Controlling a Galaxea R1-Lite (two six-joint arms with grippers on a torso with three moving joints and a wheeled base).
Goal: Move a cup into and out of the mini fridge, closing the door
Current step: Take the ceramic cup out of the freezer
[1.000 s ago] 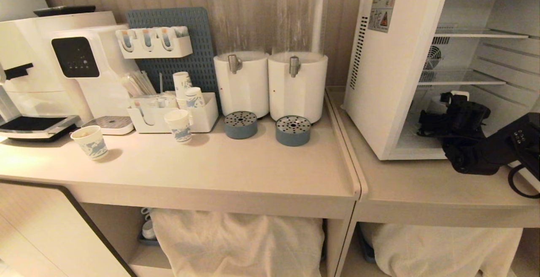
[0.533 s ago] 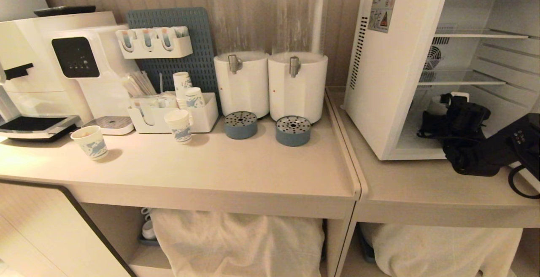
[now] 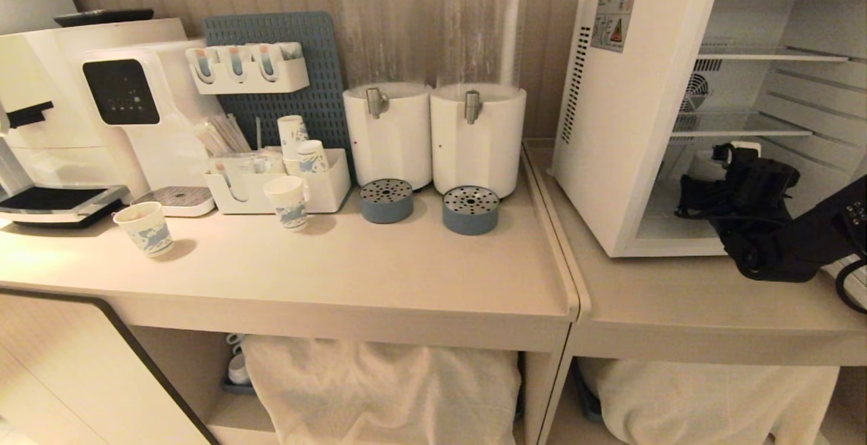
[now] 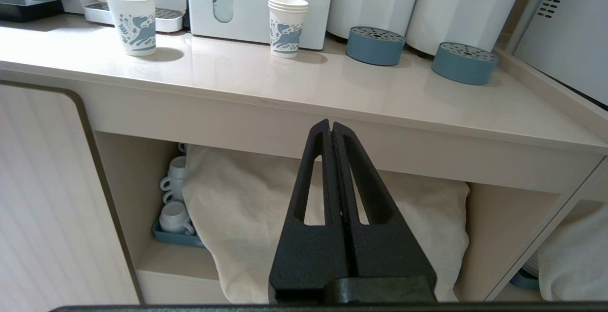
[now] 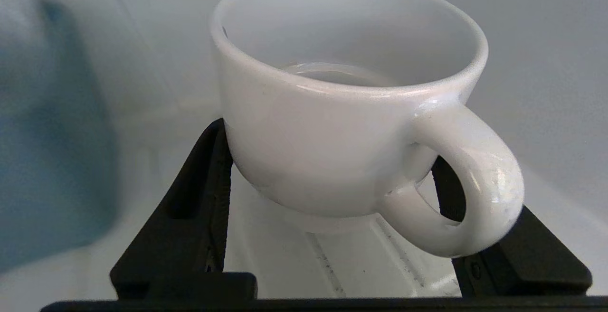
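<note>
Right gripper (image 5: pixel 332 198) fingers clasp the cup (image 5: pixel 346 103) inside the mini fridge (image 3: pixel 630 126): withdraw level, clearing the shelf; left gripper (image 4: pixel 331 134) clenched, idle.

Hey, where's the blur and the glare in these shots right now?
Right wrist view: the cup is sharp with small rim highlights, the fridge wall beside it a soft blue-grey smear. Left wrist view: pale sheen on the counter. Head view: warm, dim light, soft shadows under the paper cups.
</note>
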